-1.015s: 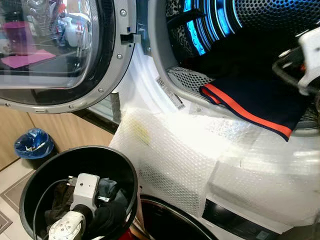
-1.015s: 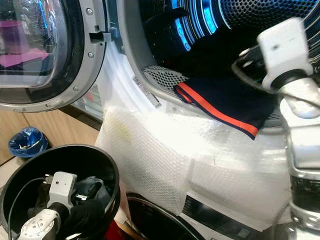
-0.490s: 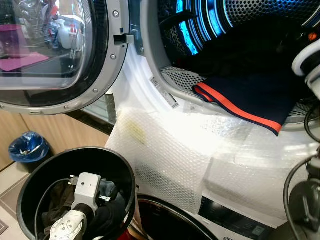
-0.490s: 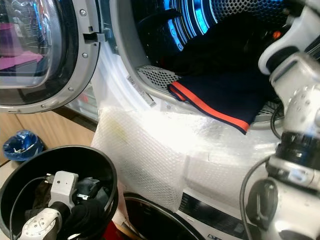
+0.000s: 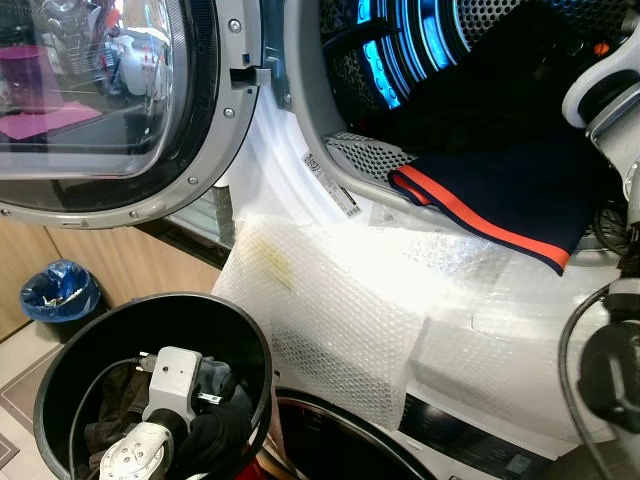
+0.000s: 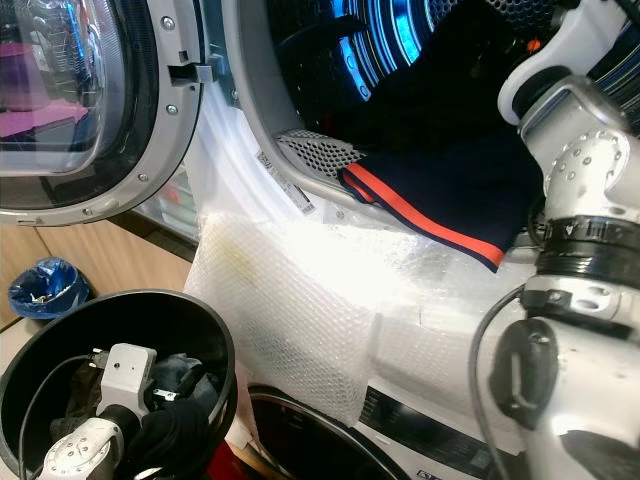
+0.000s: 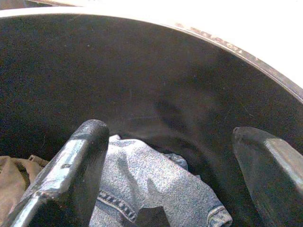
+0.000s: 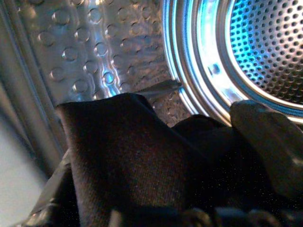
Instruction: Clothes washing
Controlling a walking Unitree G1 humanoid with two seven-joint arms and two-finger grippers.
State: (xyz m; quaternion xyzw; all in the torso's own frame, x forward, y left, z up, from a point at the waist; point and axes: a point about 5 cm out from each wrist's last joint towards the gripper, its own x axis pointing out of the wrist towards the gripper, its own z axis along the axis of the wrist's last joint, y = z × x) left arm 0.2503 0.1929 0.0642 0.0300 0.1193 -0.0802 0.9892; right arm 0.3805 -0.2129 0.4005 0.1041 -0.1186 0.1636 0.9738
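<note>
Navy garment (image 5: 500,185) with orange stripe draped over the lower lip of the washing machine drum (image 5: 420,40), hem hanging onto bubble wrap (image 5: 340,300) taped across the machine front. Right gripper (image 8: 189,156) reaching deep into the blue-lit drum, jaws spread wide with dark fabric (image 8: 128,146) lying between the fingers. Left gripper (image 7: 170,156) down inside the black laundry bin (image 5: 240,330), jaws spread wide, holding nothing, poised above grey denim (image 7: 151,179). Round glass door (image 5: 110,100) swung open to the left.
</note>
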